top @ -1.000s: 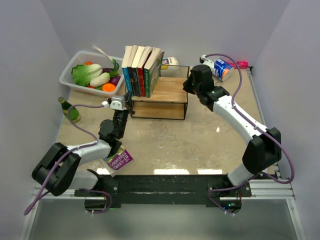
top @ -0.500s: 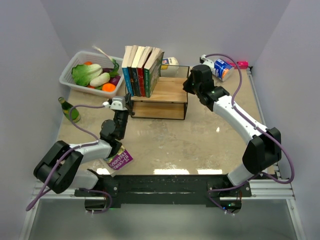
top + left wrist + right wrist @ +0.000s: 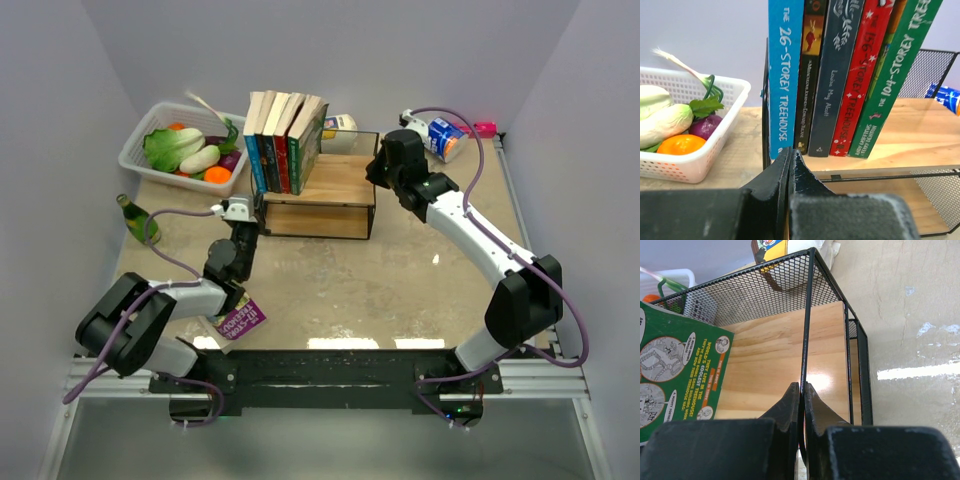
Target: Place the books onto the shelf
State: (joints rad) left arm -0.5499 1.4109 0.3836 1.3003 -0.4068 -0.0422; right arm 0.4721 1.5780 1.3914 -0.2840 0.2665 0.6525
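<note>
Blue, dark brown, dark grey, red, green book spines [image 3: 832,80]; black-framed, light-wood shelf [image 3: 335,190].

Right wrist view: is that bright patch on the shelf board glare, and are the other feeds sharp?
Right wrist: yes, glare on the shelf board, plus a bright streak on the table; right gripper soft up close. Left wrist: books sharp, spines readable; left gripper dark and blurred. Top external: two glare patches near the table's front edge.
</note>
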